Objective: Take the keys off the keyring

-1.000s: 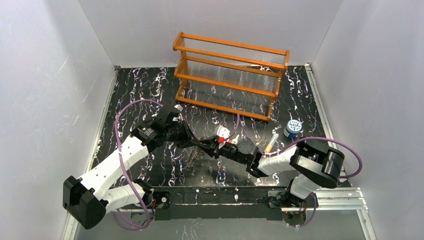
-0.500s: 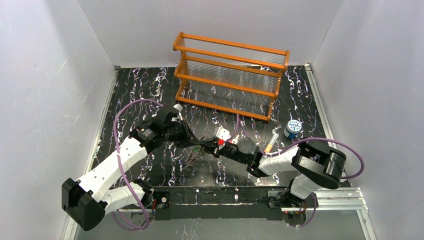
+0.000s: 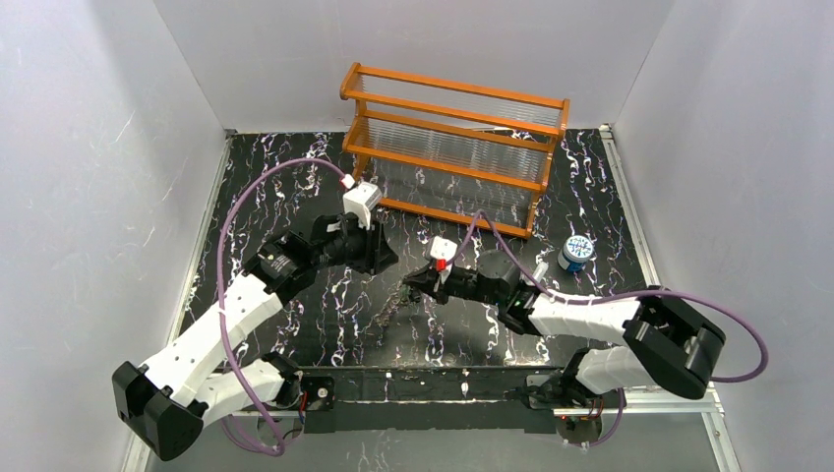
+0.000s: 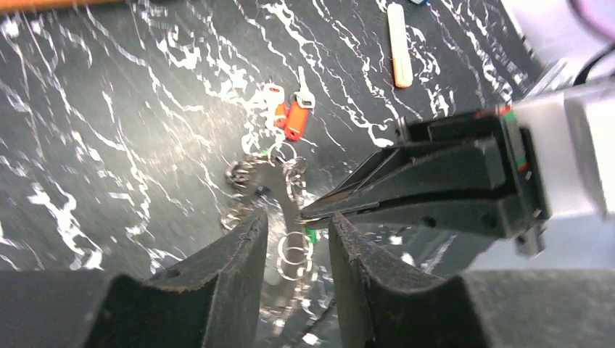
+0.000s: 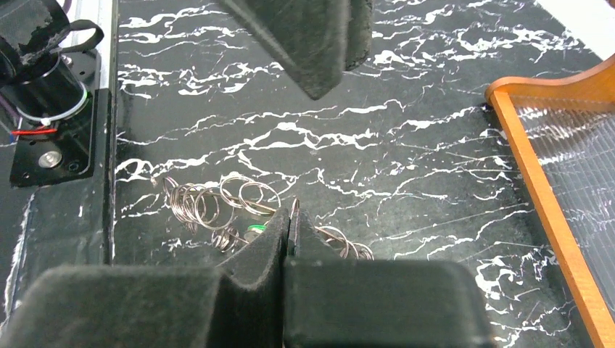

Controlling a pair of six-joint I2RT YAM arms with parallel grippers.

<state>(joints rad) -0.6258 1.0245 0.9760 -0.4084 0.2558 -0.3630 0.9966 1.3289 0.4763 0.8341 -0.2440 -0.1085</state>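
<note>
The keyring [image 4: 283,196] is held on edge at the centre of the left wrist view, its thin rim pinched between the closed jaws of the right gripper [image 5: 291,230]. The keys [image 4: 287,116] are seen just above it on the table [image 4: 109,109], clear of the small wire loops [image 5: 217,201]. The left gripper [image 4: 297,221] is open and empty (the loops are framed between its jaws). One key head should be gripped squarely and eased off slowly while the ring is steadied.
</note>
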